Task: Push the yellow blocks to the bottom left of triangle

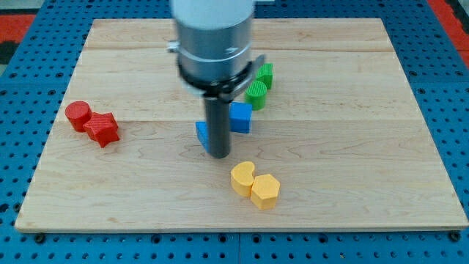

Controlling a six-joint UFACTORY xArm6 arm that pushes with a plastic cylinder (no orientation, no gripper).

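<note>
Approach is the step in hand, I judge. My tip (219,154) sits just beside the partly hidden blue block (202,132), which I take for the triangle, with the blue cube (240,117) to its right. No jaws on this rod. The two yellow blocks (255,185) touch each other, near and right of my tip. Next I'd circle to their right side and push left.

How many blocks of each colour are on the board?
Red: 2, red cylinder, red star
Blue: 2, blue block, blue cube
Green: 2, front green, back green
Yellow: 2, yellow heart, yellow hexagon
Total: 8
</note>
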